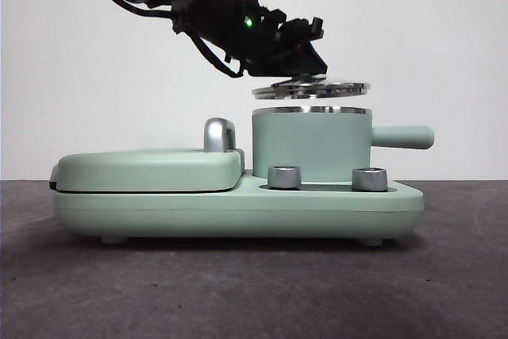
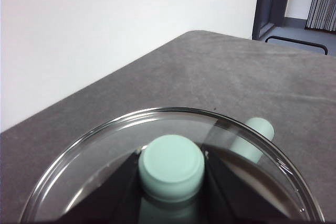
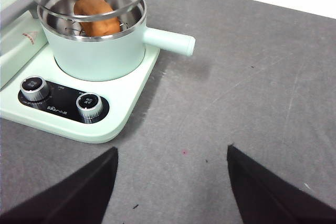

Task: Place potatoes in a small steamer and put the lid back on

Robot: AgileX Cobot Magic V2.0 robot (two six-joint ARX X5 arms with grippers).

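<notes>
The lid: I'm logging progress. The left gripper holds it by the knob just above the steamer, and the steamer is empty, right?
Not empty. The right wrist view shows the potato already inside the steamer. The rest holds: the left gripper holds the lid by its knob just above the steamer.

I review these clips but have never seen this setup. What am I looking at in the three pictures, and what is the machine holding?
This is a two-armed robot at a grey table. The front view looks level across the table; the other two come from cameras on each arm's wrist.

On the table stands a mint green cooker with two steel dials. On it sits the small steamer, a green pot with a side handle. The right wrist view shows the potato already inside.

The left gripper is shut on the knob of the glass lid, holding it just above the pot's rim, not yet set down. The right gripper waits open off to the side, holding nothing.
</notes>
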